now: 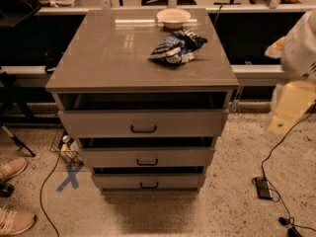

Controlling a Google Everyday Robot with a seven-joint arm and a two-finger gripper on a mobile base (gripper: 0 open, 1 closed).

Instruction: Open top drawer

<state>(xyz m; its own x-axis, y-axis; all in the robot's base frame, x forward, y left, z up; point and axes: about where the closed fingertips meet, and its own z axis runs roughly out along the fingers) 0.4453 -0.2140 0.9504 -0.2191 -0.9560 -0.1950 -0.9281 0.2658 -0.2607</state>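
The top drawer is the widest of three grey-taupe drawers in the cabinet, with a small black bar handle at its centre. It stands pulled out a little, with a dark gap showing above its front. My arm is at the right edge of the view, white and yellow and blurred; the gripper hangs there, to the right of the cabinet and well apart from the handle.
A blue-white crumpled bag and a pale bowl lie on the cabinet top. Two narrower drawers sit below, also slightly out. Cables and a black adapter lie on the floor right; shoes at left.
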